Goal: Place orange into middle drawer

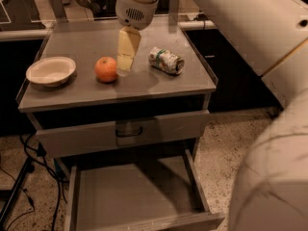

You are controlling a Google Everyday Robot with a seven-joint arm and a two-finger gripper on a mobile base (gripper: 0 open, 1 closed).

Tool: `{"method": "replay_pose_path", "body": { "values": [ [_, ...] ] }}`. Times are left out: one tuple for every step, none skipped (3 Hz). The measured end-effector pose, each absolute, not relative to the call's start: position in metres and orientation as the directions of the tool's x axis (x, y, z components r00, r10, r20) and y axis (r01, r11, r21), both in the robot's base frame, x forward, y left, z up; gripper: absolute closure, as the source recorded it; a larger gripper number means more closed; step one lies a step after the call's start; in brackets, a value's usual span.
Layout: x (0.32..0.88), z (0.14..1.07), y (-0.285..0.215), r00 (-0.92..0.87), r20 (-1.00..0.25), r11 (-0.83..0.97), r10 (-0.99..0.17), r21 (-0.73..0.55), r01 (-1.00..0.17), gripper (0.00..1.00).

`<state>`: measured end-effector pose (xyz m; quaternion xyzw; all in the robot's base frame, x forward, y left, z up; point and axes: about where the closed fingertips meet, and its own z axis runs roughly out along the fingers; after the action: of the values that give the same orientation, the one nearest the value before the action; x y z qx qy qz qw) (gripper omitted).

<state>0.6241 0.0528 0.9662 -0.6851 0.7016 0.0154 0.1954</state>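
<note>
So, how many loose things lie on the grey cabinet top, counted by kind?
Round white bowl: 1
Round bright orange fruit: 1
Green-and-white printed can: 1
Total: 3
The gripper hangs between the orange fruit and the can, over the grey cabinet top.
</note>
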Motion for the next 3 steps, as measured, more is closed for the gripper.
{"method": "replay_pose_path", "body": {
  "values": [
    [0.636,0.963,0.078,0.075,-0.314,0.004,-0.946,-0.244,-0.97,0.0],
    [0.644,0.955,0.102,0.125,-0.328,-0.049,-0.936,-0.229,-0.972,0.0],
    [0.645,0.955,0.103,0.125,-0.33,-0.049,-0.936,-0.231,-0.972,0.0]
  ]
}}
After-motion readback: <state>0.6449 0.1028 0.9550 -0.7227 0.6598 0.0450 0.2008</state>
